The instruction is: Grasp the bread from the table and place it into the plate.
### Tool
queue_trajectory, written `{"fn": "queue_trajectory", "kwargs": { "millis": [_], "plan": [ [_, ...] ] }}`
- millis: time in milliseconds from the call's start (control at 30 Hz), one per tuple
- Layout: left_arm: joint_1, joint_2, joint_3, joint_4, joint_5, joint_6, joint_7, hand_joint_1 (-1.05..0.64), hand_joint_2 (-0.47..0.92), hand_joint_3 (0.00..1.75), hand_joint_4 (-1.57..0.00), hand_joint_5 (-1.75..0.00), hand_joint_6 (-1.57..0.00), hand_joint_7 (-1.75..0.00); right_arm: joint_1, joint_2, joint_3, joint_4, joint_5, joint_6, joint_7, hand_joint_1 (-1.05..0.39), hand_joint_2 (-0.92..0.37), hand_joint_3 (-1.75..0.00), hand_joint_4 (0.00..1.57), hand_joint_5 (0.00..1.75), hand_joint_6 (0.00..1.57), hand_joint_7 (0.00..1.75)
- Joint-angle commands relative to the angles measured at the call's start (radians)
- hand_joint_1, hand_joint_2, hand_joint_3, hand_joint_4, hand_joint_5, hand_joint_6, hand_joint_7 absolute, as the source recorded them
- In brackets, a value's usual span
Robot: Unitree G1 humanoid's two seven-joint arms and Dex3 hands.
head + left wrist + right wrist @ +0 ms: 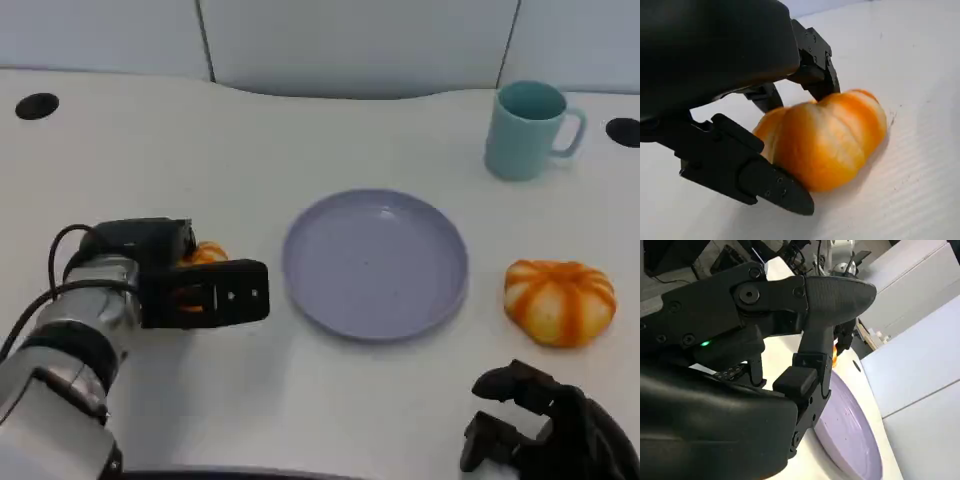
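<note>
An orange-and-white striped bread (827,142) lies on the white table to the left of the lilac plate (375,265). My left hand (200,290) wraps it, and the left wrist view shows black fingers (812,62) touching its far side and the thumb (747,172) along its near side. From above, only a sliver of this bread (208,253) shows past the hand. A second striped bread (558,300) lies to the right of the plate. My right hand (545,430) hovers low at the near right, holding nothing, fingers loosely bent and apart.
A teal mug (525,130) stands at the back right. Two dark holes (37,105) (625,130) sit in the table's far corners. The right wrist view shows the plate (850,430) beyond my right hand's fingers (812,365).
</note>
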Motion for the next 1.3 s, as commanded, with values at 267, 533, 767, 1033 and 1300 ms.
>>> {"fn": "queue_trajectory", "kwargs": {
  "millis": [267, 533, 767, 1033, 1300],
  "plan": [
    [0.08, 0.017, -0.02, 0.023, 0.003, -0.062, 0.102, -0.2, 0.77, 0.09, -0.57, -1.64, -0.49, -1.55, 0.022, -0.01, -0.004, -0.016, 0.01, 0.027, -0.02, -0.5, -0.92, -0.39, 0.76, 1.4, 0.76, 0.83],
    [0.097, 0.022, 0.041, 0.012, -0.053, -0.106, 0.123, -0.16, 0.74, 0.16, -0.57, -1.73, -0.46, -1.73, 0.023, -0.003, 0.001, 0.019, -0.003, -0.028, -0.003, -0.5, -0.92, -0.41, 0.77, 1.33, 0.78, 0.75],
    [0.095, 0.029, 0.15, -0.008, -0.143, -0.197, 0.196, -0.15, 0.46, 0.71, -0.7, -1.75, -0.57, -1.75, 0.021, -0.003, 0.018, 0.016, -0.036, -0.055, -0.039, -0.51, -0.92, -0.42, 0.69, 1.46, 0.72, 0.87],
    [0.069, 0.014, 0.279, -0.039, -0.269, -0.313, 0.154, -0.18, 0.24, 1.24, -0.81, -1.75, -0.66, -1.75, -0.01, 0.002, 0.023, 0.041, -0.027, -0.04, -0.04, -0.52, -0.92, -0.4, 0.69, 1.47, 0.71, 0.89],
    [0.02, 0.013, 0.296, -0.066, -0.278, -0.37, 0.128, -0.17, 0.51, 0.76, -0.88, -1.75, -0.69, -1.75, -0.03, 0.01, 0.031, 0.056, -0.03, -0.041, -0.04, -0.51, -0.92, -0.4, 0.7, 1.46, 0.71, 0.92]
  ]
}}
